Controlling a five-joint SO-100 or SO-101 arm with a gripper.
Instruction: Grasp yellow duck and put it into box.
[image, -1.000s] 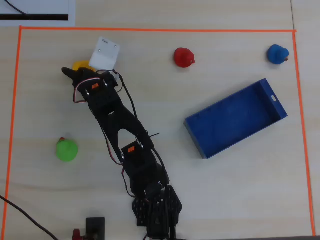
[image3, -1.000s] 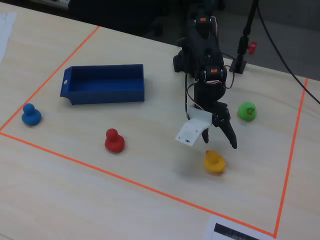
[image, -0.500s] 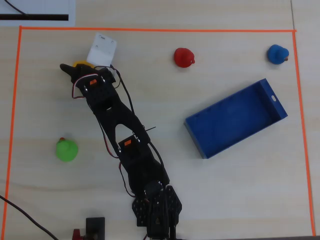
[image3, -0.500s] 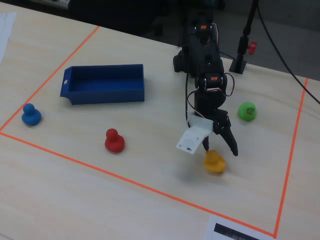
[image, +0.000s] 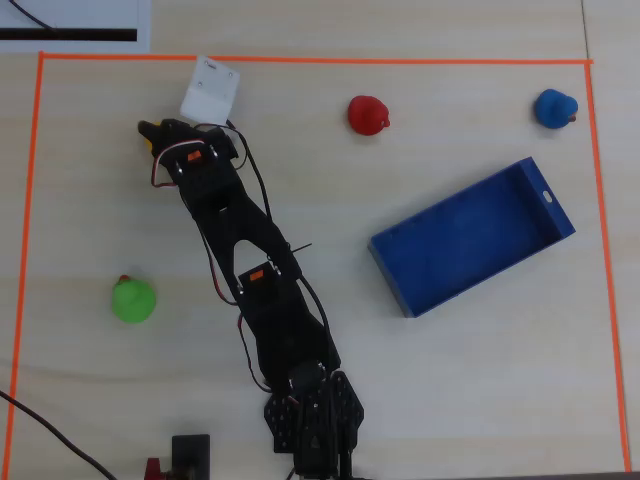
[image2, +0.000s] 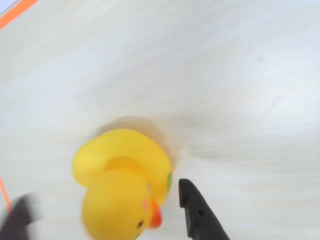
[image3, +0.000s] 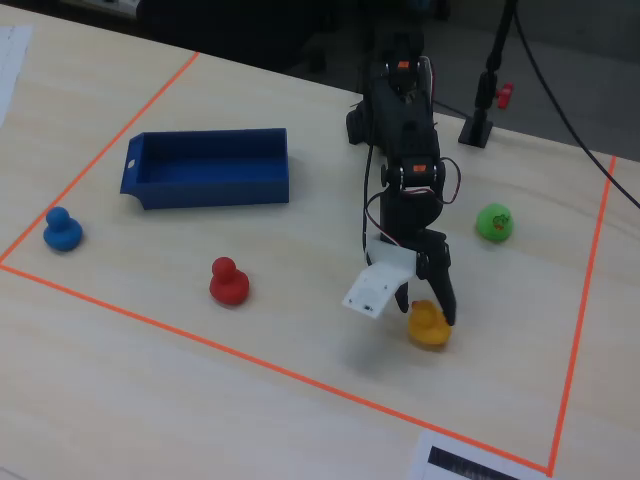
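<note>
Yellow duck (image2: 122, 187) upright on bench (image3: 250, 400), near orange tape corner, well apart from box (image3: 210, 170). Pincer (image3: 425, 308) closing, straddling duck: one finger (image2: 197, 212) just beside beak, other blurred at opposite flank. Closure judged sufficient; no sideways shift needed.

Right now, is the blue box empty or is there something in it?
Empty. The box shows only its bare blue floor in the overhead and fixed views; the yellow duck sits on the table under the gripper.

Glossy rubbery yellow duck (image2: 122, 187); matt pale wood-grain table (image2: 225, 75).
</note>
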